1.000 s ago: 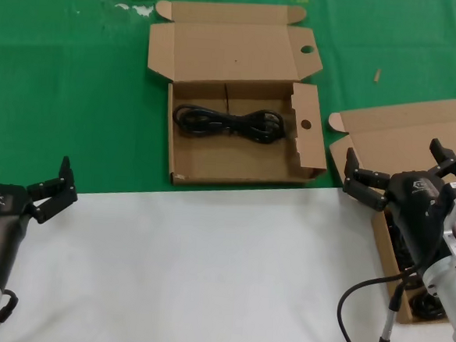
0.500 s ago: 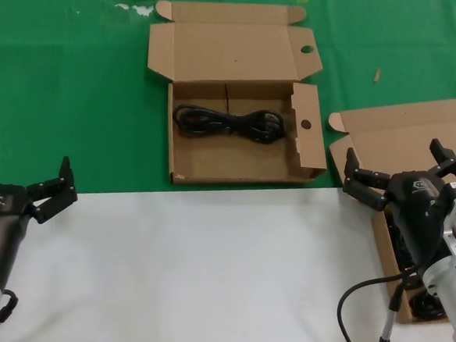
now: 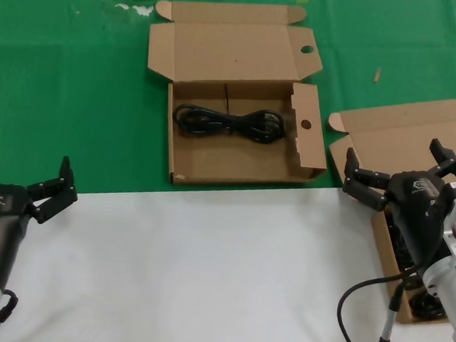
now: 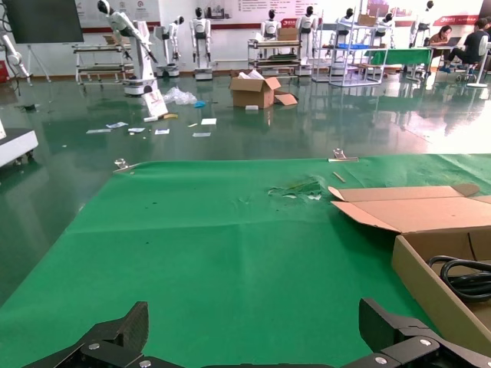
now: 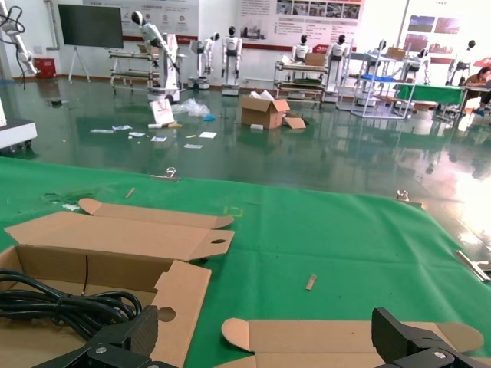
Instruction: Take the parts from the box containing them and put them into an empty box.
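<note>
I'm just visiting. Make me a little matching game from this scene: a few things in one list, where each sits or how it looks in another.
Things:
1. cable bundle
2. box with round holes
3. left tool
4. right tool

Descriptions:
A. open, above the plain-lidded box
B. lying inside the holed box
C. open, at the white sheet's left edge
D. on the green cloth, lid folded back

Pairs: 1-B, 2-D, 3-C, 4-A
</note>
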Controlling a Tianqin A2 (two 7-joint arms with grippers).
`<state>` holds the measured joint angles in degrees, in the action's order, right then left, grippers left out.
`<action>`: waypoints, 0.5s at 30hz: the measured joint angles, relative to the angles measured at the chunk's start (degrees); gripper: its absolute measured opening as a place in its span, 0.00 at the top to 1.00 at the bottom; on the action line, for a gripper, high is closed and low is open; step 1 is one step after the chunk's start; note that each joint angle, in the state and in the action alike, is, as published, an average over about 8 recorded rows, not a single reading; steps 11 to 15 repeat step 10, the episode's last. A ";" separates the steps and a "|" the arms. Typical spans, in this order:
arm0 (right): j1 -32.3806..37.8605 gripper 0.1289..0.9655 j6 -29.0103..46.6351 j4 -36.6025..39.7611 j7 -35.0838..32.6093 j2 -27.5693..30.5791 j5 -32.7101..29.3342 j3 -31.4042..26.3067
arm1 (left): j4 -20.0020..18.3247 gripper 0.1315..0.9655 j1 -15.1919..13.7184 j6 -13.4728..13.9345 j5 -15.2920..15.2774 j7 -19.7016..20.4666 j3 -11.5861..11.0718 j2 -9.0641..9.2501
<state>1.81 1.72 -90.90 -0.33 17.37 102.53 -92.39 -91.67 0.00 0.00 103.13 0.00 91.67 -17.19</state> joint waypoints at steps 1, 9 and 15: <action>0.00 0.00 0.00 0.00 0.00 0.00 0.00 0.00 | 0.00 0.00 0.00 0.00 0.00 0.00 0.00 0.00; 0.00 0.00 0.00 0.00 0.00 0.00 0.00 0.00 | 0.00 0.00 0.00 0.00 0.00 0.00 0.00 0.00; 0.00 0.00 0.00 0.00 0.00 0.00 0.00 0.00 | 0.00 0.00 0.00 0.00 0.00 0.00 0.00 0.00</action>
